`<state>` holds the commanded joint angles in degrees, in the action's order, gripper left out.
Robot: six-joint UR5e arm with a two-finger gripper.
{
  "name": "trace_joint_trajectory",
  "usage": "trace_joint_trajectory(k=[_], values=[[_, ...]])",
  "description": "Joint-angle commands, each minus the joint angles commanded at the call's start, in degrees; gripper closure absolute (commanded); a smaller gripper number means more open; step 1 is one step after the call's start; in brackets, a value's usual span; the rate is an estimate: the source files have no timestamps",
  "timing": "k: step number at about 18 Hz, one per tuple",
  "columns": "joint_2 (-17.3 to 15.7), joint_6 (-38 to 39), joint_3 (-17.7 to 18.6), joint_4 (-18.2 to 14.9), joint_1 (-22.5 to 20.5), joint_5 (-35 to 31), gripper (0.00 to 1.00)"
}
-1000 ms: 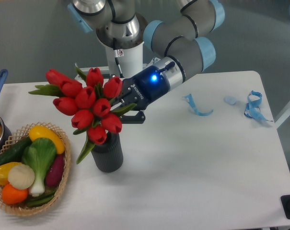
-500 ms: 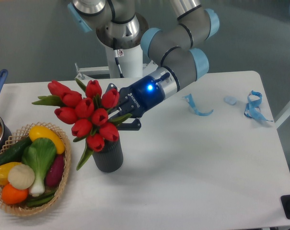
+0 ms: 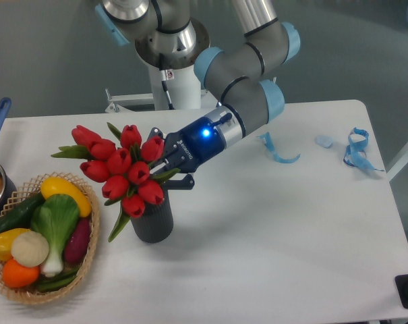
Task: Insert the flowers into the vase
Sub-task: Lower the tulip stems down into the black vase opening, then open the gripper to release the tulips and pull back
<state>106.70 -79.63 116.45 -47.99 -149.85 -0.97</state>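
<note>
Red flowers point(image 3: 123, 169) w/ green leaves; dk grey ribbed vase point(image 3: 152, 221).

White lettering runs along the dark body of the gripper point(image 3: 164, 164), beside its blue light; it looks like the brand name ROBOTIQ, though too small to read surely.

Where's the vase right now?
The vase stands on the left half of the table, just right of the vegetable basket, directly under the flowers held in the pincer.
</note>
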Motion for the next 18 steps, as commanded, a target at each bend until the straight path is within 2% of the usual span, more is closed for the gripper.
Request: trace_joint_trajectory(k=[9, 14, 15, 18], values=[[2.02, -3.16, 2.38, 0.09, 0.00, -1.32, 0.81], [3.43, -7.03, 3.26, 0.18, 0.00, -1.50, 0.71], [3.43, -7.12, 3.26, 0.18, -0.09, -1.50, 0.64], [3.34, -7.12, 2.73, 0.26, -0.26, -1.50, 0.30]])
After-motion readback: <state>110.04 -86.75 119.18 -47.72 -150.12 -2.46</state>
